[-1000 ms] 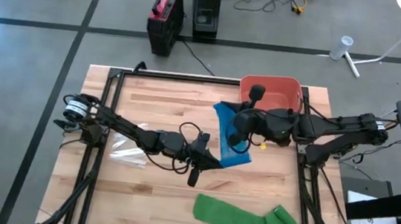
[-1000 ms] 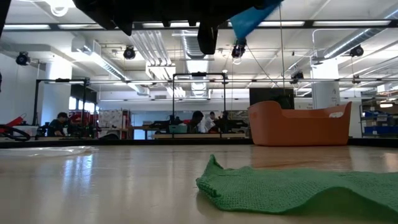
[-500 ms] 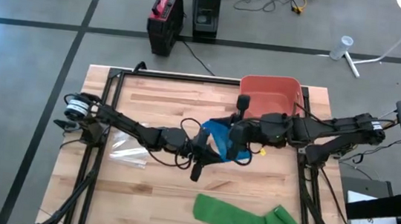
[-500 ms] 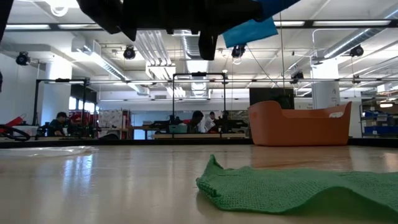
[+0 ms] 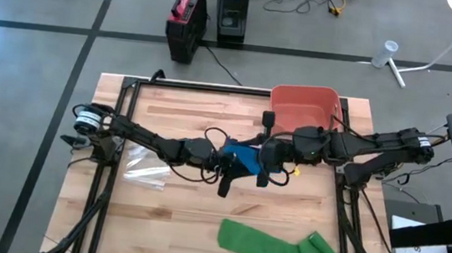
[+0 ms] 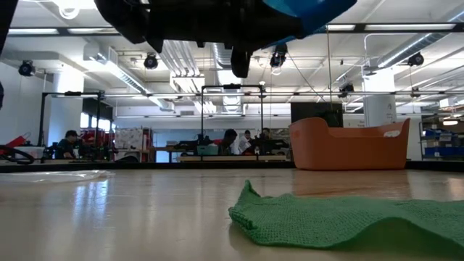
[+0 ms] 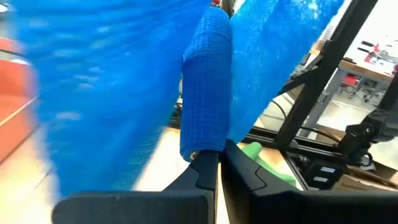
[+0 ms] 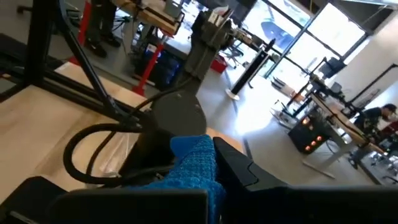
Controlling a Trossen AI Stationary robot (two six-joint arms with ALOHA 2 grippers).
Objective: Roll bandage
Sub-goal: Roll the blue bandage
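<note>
both pairs of jaws are clenched on the blue bandage (image 5: 243, 159), which is held up in the air over the middle of the table (image 5: 165, 221), bunched between the left gripper (image 5: 228, 167) and the right gripper (image 5: 262, 166). the grippers sit just beside each other, well inside the table edges. a green bandage (image 5: 276, 246) lies flat near the front edge, and an orange bin (image 5: 302, 107) stands at the far edge behind the right arm.

Two grippers meeting mid-table, left gripper (image 5: 226, 162) and right gripper (image 5: 263, 157) either side of a bandage (image 5: 244, 158), bin (image 5: 303, 101) behind, second bandage (image 5: 276, 246) in front.
</note>
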